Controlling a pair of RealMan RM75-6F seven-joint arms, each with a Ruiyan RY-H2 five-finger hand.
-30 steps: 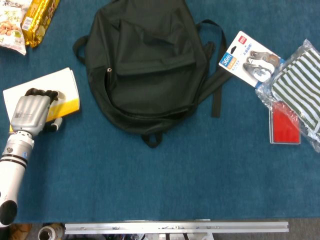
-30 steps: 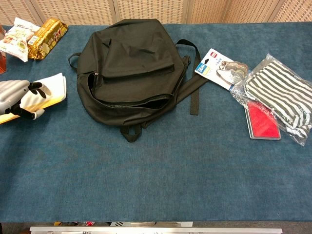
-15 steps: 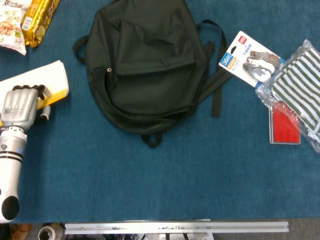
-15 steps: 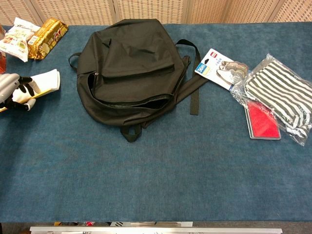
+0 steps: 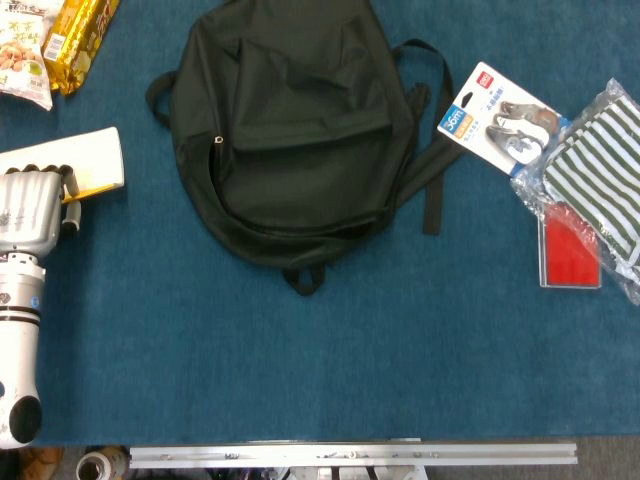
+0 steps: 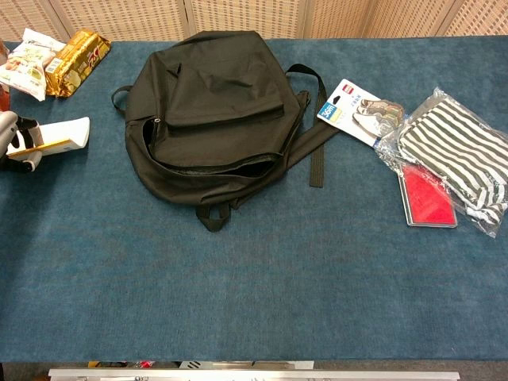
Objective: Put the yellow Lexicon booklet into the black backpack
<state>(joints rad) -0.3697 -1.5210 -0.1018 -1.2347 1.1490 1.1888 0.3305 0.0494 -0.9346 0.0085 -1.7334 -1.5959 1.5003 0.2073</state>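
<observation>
The black backpack lies flat at the table's top centre, its main zipper gaping open along the lower curve. At the far left edge my left hand holds the yellow-and-white Lexicon booklet, fingers curled over its top with the thumb below. In the chest view only the fingers and the booklet's right end show at the left border. The booklet is well left of the backpack. My right hand is in neither view.
Snack packets lie at the top left. To the right are a carded correction-tape pack, a striped pouch in plastic and a red case. A metal rail runs along the front edge.
My left hand has drawn the booklet to the left and slightly up, away from the backpack, so that less of it shows in both views.
</observation>
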